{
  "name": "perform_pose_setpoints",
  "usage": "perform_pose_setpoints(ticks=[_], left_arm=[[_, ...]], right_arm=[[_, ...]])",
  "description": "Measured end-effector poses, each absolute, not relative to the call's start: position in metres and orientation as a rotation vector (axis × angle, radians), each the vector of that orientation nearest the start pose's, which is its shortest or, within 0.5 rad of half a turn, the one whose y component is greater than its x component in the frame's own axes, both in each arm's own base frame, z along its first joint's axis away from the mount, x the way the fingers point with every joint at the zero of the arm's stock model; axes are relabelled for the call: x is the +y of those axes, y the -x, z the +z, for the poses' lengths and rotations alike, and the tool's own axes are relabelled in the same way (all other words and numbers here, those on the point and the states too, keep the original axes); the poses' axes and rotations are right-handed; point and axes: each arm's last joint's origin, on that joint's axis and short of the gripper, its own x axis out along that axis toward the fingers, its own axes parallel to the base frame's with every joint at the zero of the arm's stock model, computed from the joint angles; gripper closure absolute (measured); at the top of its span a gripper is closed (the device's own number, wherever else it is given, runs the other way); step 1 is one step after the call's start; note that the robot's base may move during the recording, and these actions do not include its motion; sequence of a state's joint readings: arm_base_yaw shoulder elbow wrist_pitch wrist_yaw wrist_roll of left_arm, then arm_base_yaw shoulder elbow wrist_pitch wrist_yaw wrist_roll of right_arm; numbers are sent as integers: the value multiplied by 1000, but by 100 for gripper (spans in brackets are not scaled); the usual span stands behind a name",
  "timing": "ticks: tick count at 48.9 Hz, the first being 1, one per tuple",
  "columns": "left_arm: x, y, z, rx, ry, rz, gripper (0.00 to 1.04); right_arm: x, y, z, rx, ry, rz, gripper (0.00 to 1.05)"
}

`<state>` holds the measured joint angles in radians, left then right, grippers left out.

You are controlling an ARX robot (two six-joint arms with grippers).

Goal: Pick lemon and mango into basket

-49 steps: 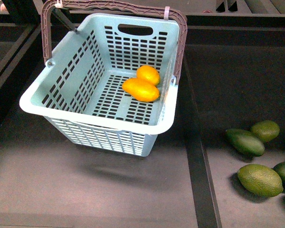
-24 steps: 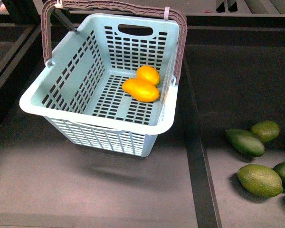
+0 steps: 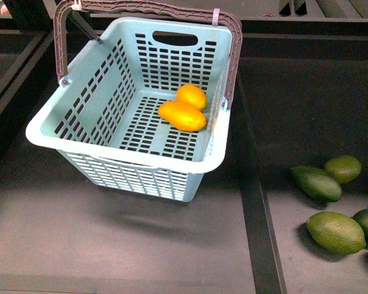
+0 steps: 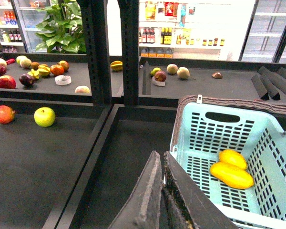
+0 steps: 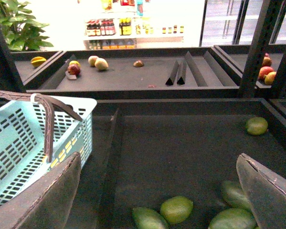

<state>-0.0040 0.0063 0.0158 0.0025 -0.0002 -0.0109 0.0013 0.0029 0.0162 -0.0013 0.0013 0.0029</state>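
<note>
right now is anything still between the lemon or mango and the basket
Nothing visible. The lemon and mango already lie touching on the basket floor, near its right wall. Neither gripper holds anything.

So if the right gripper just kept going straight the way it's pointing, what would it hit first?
Most likely the green fruits lying on the dark shelf just ahead, between the open right gripper's fingers. Depth is hard to judge, so it might pass above them. The basket sits off to one side.
</note>
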Motion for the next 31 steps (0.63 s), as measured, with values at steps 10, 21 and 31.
perform_pose_setpoints(ticks=[10,21,31], left_arm=[[0,-97,169,-12,11,-4,101],[0,-97,169,-12,11,-4,46],[0,-97,169,-12,9,-4,6]], right_arm=[[0,-97,169,-12,-3,0,9],[0,-97,169,-12,-3,0,9],[0,-97,169,-12,-3,0,9]])
